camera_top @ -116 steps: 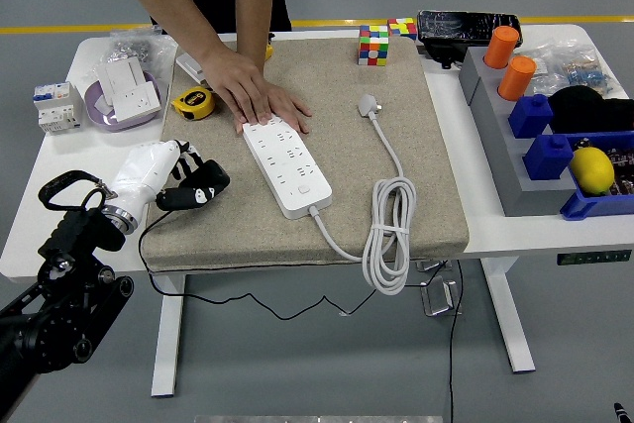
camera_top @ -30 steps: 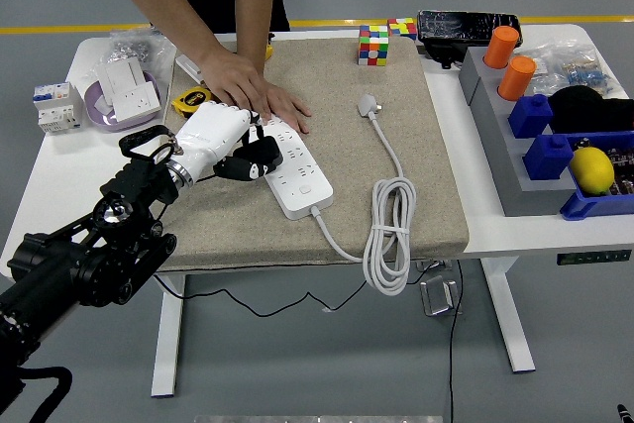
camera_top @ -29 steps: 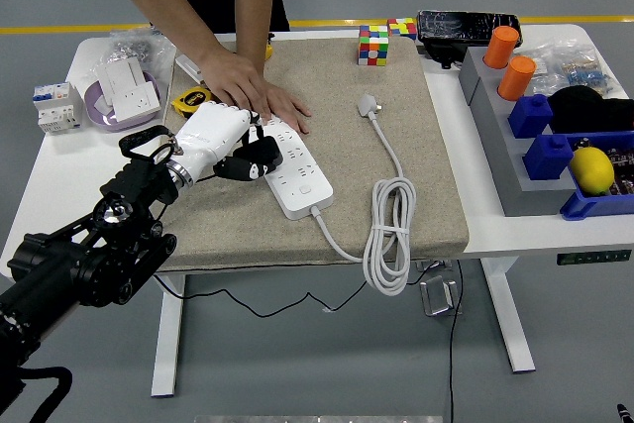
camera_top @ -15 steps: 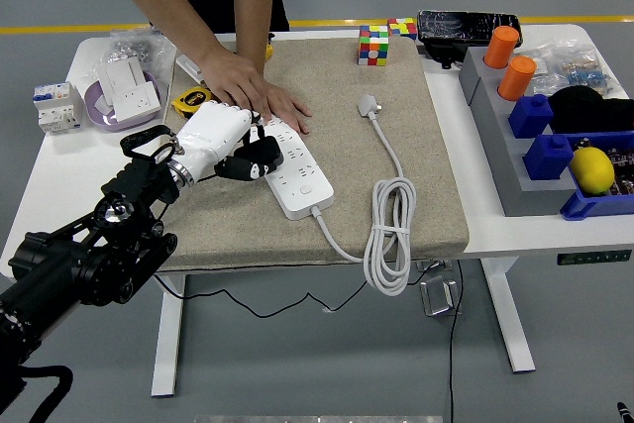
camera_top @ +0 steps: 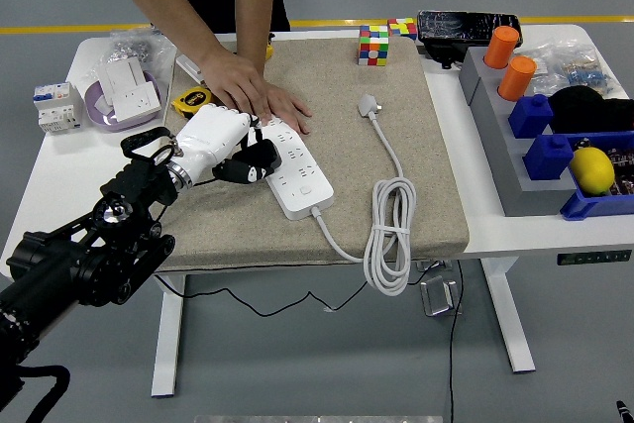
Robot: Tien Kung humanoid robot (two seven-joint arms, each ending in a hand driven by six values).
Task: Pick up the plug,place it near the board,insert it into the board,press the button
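At the left edge of the board [camera_top: 287,165], near its middle, the left hand [camera_top: 213,141] holds the black plug [camera_top: 254,160] in curled fingers, the plug's head lying against or just above the board's left row of sockets — whether the pins have found a socket I cannot tell. The step in hand looks like insertion: the plug is at the board but not clearly seated. A person's hand [camera_top: 260,98] lies flat on the board's far end, apparently steadying it, just beyond the robot's knuckles. The next move calls for lining the pins up over one socket and pressing straight down, without shoving the board sideways or crowding that hand. The button [camera_top: 305,186] sits toward the board's near end, uncovered — pressing it comes afterwards. The right hand is out of view.
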